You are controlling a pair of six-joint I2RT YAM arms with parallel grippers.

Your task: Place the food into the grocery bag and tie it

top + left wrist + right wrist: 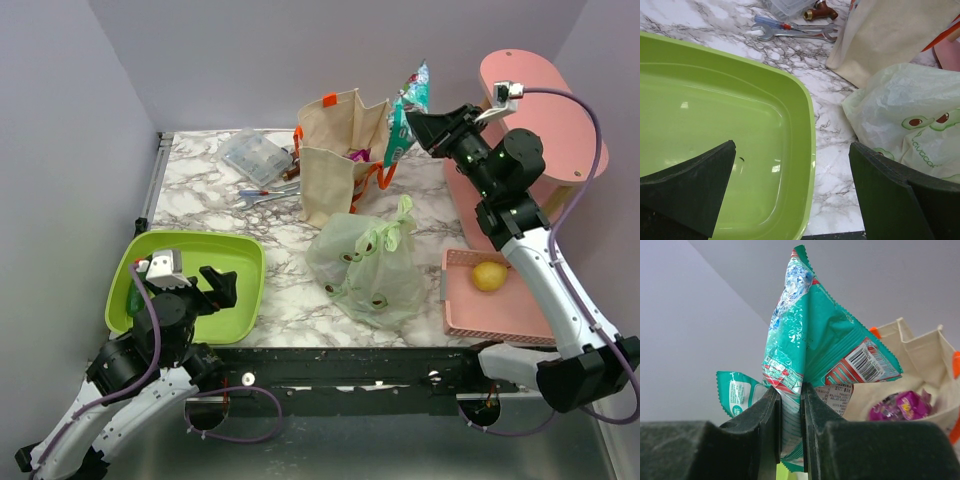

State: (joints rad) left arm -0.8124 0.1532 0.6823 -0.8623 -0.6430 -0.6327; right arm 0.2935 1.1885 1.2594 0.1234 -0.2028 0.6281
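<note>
right claw [790, 425], bottom of its wrist view, pinches a crinkly teal snack packet [815, 340] with saw-tooth edges. left claw [792, 146] is spread wide over the smooth green tray [715, 100]. the thin green grocery bag [368, 265] sits lumpy at centre, handles tied. the round yellow lemon [488, 275], lower right in the pink basket [452, 300], is not yet bagged.

The table [832, 125] has a smooth, marble-patterned surface with a soft sheen. The tray [715, 100] is glossy lime-green plastic and shows bright reflections. The grocery bag [905, 95] is thin, crinkly, half-transparent plastic. The tote [890, 35] is matt beige cloth. The wrench [805, 34] is bare grey metal. The snack packet [815, 335] is shiny, wrinkled film. The right gripper [790, 407] is matt black and faintly grainy.
</note>
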